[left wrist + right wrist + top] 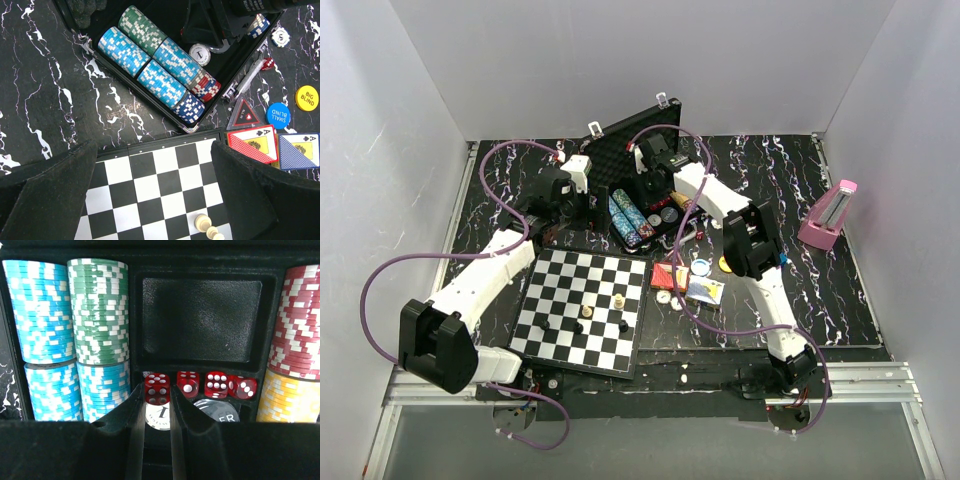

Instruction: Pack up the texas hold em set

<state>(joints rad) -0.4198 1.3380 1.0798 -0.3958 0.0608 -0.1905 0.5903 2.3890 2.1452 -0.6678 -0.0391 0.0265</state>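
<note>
The black briefcase (620, 135) stands open at the back of the table, lid up. Its tray holds blue (47, 310), green (97, 310), red (300, 320) and yellow (287, 397) chip rows. My right gripper (156, 396) is down inside the case, shut on a red die (156, 386) at the left end of a row of three more dice (216, 384), above a white button (157, 418). The card compartment (200, 320) is bare. My left gripper (154, 165) hangs open over the chessboard's far edge, just short of the case's corner (187, 129), holding nothing.
Red (252, 142) and blue (299, 150) card decks, a blue small-blind button (278, 115), a yellow big-blind button (306, 97) and a loose red die (267, 63) lie right of the chessboard (582, 310). Chess pieces (207, 227) stand on it. A pink metronome (828, 215) sits far right.
</note>
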